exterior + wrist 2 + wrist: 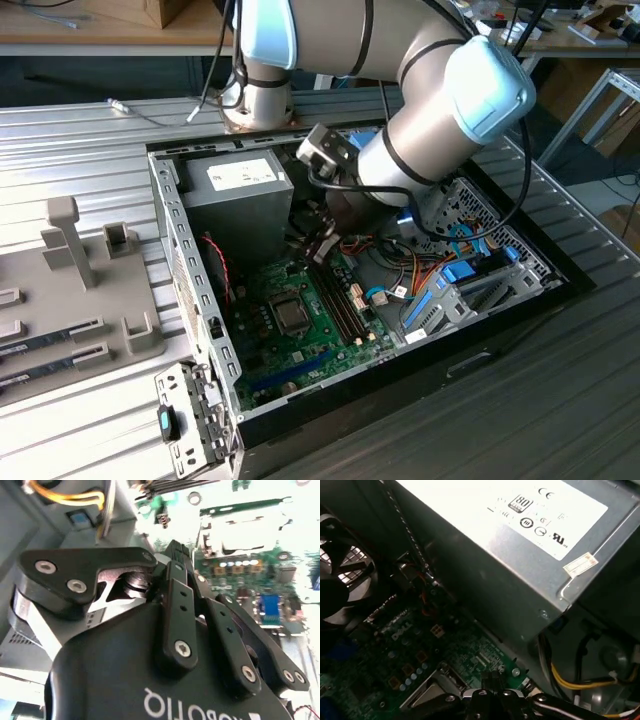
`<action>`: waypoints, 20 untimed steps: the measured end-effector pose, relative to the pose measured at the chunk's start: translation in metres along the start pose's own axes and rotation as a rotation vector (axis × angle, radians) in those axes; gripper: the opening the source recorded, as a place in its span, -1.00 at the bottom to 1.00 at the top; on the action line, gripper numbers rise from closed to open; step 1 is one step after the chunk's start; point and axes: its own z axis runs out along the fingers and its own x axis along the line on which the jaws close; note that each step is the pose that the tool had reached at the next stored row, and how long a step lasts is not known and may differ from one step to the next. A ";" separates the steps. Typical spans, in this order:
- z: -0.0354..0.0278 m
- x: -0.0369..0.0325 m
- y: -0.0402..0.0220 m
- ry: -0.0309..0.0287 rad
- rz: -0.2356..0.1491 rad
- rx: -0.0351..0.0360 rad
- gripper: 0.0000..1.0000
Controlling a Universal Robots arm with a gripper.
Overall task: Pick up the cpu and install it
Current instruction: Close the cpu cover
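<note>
Ribbed metal workbench (80,150) carrying an open computer case (190,280). Hovering inside it over the green motherboard (300,330), gripper (322,247) clenched, fingertips (179,555) meeting on nothing visible. Sitting in the socket just below the claw, cpu (293,316). Standing beside it, grey power supply (235,195).

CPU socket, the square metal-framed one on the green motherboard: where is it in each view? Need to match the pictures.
Exterior view: the square metal-framed CPU socket sits mid-board inside the open case, with the arm above it.
Second wrist view: the socket is a bright, glare-washed frame on the board.
First wrist view: a silvery, slanted part of its frame, cut off by the picture.
Shared landmark: the green motherboard around it.
</note>
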 end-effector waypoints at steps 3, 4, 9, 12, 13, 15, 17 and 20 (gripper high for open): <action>-0.0010 0.0001 0.0004 0.0300 0.011 0.0320 -0.79; -0.0017 0.0001 0.0006 0.0422 0.015 0.0449 -0.79; -0.0026 0.0002 0.0010 0.1206 0.044 0.1290 -0.79; -0.0001 0.0000 0.0000 0.1354 0.049 0.1436 -0.79; 0.0017 -0.0002 -0.0007 0.1355 0.049 0.1436 -0.79; 0.0052 -0.0003 -0.0020 0.1363 0.049 0.1436 -0.79; 0.0079 -0.0005 -0.0030 0.1366 0.050 0.1432 -0.79; 0.0115 -0.0003 -0.0050 0.1438 0.053 0.1507 -0.79</action>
